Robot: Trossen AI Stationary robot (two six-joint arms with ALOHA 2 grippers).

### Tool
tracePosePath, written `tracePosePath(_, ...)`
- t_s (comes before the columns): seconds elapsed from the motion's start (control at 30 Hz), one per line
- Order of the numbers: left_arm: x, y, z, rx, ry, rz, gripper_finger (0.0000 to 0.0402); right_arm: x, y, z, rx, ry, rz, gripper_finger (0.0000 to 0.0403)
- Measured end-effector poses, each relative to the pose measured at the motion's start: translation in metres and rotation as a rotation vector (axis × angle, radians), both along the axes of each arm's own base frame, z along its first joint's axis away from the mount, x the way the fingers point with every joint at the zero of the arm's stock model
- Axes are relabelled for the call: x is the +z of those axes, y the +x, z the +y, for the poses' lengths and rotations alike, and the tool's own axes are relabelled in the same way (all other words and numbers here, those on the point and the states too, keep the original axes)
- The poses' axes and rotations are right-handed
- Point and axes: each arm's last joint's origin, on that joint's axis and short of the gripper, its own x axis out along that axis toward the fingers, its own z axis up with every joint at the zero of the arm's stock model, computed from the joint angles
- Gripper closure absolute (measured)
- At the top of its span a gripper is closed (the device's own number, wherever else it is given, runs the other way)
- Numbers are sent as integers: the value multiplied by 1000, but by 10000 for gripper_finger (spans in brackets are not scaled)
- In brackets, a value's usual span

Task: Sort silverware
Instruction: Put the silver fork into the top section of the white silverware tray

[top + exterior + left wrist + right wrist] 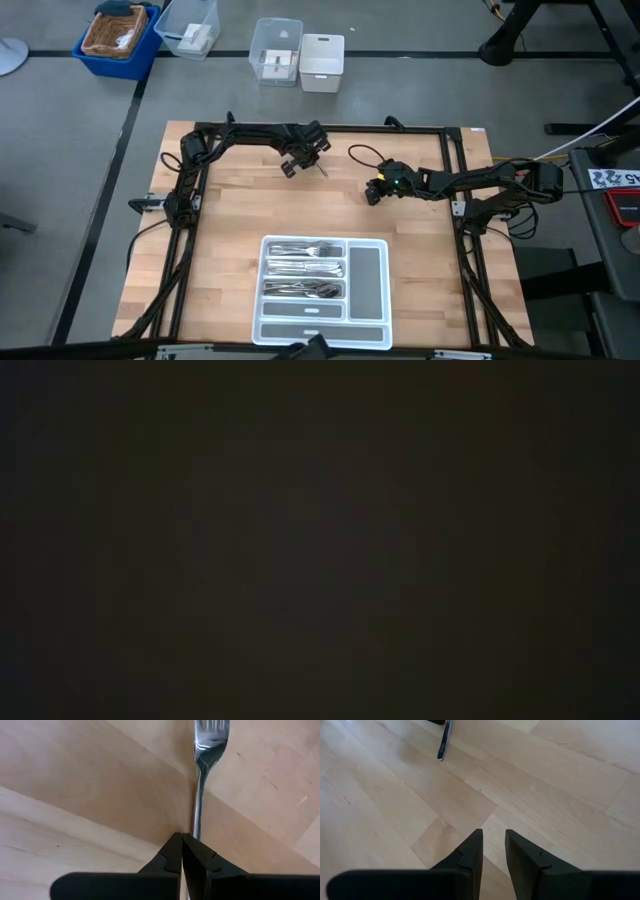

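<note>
A silver fork lies out ahead of my left gripper, which is shut on it at the far middle of the table; the fork sticks out toward the right. The white tray at the near middle holds more silverware in three of its compartments. My right gripper waits open over bare wood right of centre, and from there the fork's end shows farther off. The low view is dark. My left gripper pinches the fork's handle between its two fingertips, coming steeply from above. The fork runs forward from the fingers with its tines away from them. Whether the tine end touches the wood, I cannot tell.
A black frame rail runs along the table's far edge, with others at the sides. Beyond the far edge stand a blue basket, two clear bins and a white bin. Bare wood lies between the grippers and the tray.
</note>
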Motion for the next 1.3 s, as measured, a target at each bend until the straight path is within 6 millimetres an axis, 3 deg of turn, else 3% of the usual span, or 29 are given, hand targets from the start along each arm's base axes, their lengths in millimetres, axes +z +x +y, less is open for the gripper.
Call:
tracePosePath(0.53, 10, 12, 2, -27, 20, -118, 400, -1, -1, 0, 0, 3, 11, 320)
tracePosePath(0.77, -8, 20, -5, 64, -1, -98, 400, -1, -1, 0, 0, 3, 9, 320)
tracePosePath(1.3, -7, 30, -5, 64, 30, -206, 400, -1, -1, 0, 2, 3, 16, 320)
